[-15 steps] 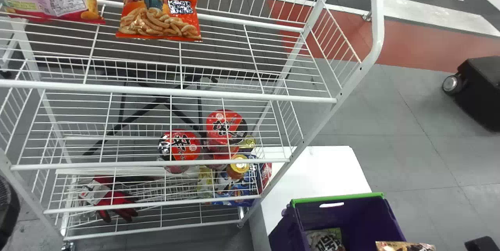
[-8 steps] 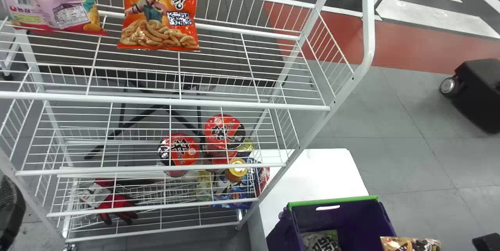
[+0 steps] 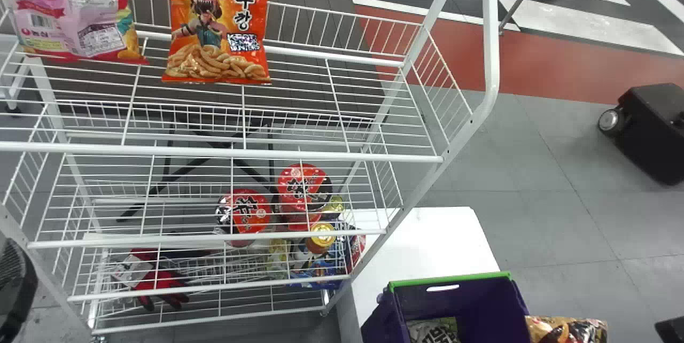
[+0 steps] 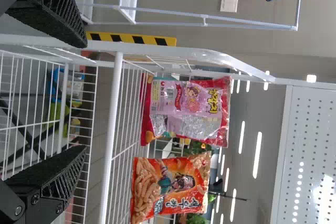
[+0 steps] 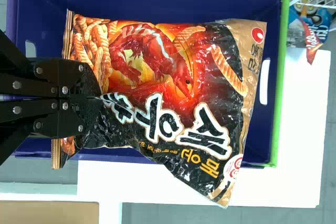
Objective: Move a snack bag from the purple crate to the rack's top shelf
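The right tool (image 5: 100,98) grips a snack bag (image 3: 567,329) above the purple crate's (image 3: 449,280) right edge; the left tool (image 3: 16,292), open, is toward the rack's (image 3: 214,151) left edge.

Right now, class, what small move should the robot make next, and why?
Probably lift the snack bag higher, clear of the purple crate, before swinging toward the top shelf: the right gripper is closed on it above the crate, and bare wire shows beside the orange bag up there.
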